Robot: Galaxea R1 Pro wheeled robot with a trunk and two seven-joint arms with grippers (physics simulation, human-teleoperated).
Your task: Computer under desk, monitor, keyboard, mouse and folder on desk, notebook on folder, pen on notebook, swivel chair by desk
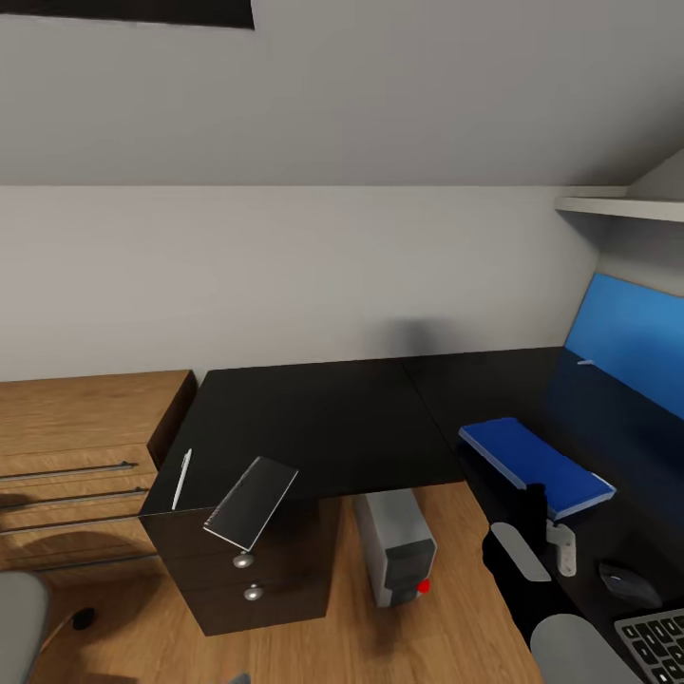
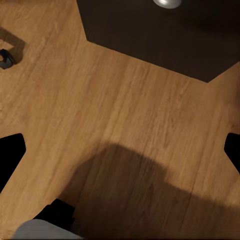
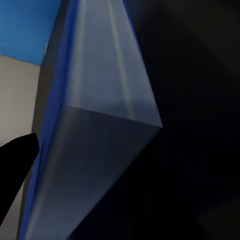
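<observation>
Your head camera looks down on the L-shaped black desk (image 1: 332, 418), set against a pale wall. On its near left corner lies the notebook (image 1: 252, 502), tilted, with its near end hanging past the desk edge above two silver drawer knobs. Just left of it, apart from it, lies the thin white pen (image 1: 180, 478). The grey computer (image 1: 394, 546) stands on the wooden floor under the desk, its upper part hidden by the desk top. On the right wing of the desk lies the blue folder (image 1: 537, 465). Your right gripper (image 1: 535, 513) stands at the folder's near end; its dark fingers blend with the black desk, so you cannot tell whether they clasp the folder or stand apart. In the right wrist picture the folder (image 3: 95, 125) is seen edge-on and very close, with one dark finger (image 3: 15, 160) beside it. The mouse (image 1: 629, 581) sits nearer you on the desk, and the keyboard (image 1: 655, 646) is cut off at the picture's corner. A bright blue panel, cut off at the right edge, stands behind the folder. A wooden chest stands left of the desk. In the left wrist picture, the left gripper's fingers (image 2: 10, 155) stand wide apart over bare floor.
</observation>
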